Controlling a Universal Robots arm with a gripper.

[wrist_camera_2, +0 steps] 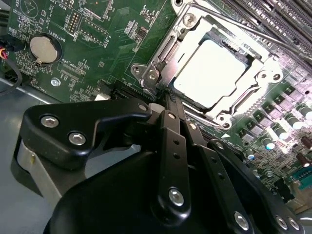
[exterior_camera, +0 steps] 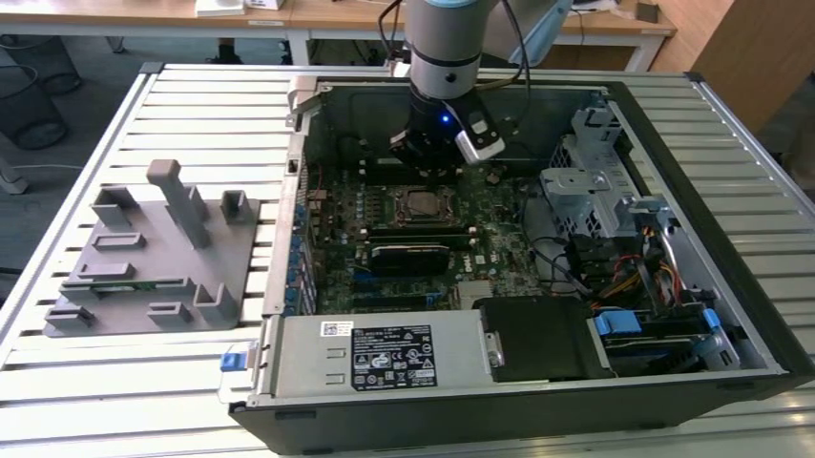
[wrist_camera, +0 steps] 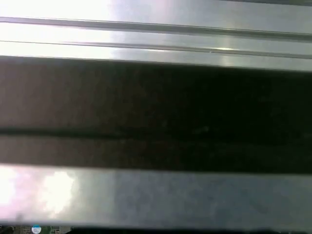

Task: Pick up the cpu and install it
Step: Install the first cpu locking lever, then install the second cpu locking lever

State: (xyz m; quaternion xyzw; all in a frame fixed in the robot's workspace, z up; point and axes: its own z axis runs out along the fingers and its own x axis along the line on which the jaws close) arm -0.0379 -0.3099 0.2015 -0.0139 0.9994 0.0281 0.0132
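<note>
The cpu (exterior_camera: 418, 203) lies flat in the socket in the middle of the green motherboard (exterior_camera: 491, 258), inside the open computer case. In the second wrist view its silver lid (wrist_camera_2: 209, 73) shows bright, with the metal socket frame (wrist_camera_2: 161, 58) lying around it. My gripper (exterior_camera: 428, 160) hangs just above the board on the far side of the socket. Its black fingers (wrist_camera_2: 171, 146) run together to a tip (wrist_camera_2: 167, 97) at the frame's edge, shut with nothing between them. They do not touch the cpu's lid.
A grey fixture plate (exterior_camera: 153, 258) with upright blocks sits on the slatted table at the exterior view's left. Inside the case are a power supply (exterior_camera: 382, 355), a drive cage (exterior_camera: 589, 186) and cables (exterior_camera: 624, 277). A coin battery (wrist_camera_2: 44, 48) sits on the board.
</note>
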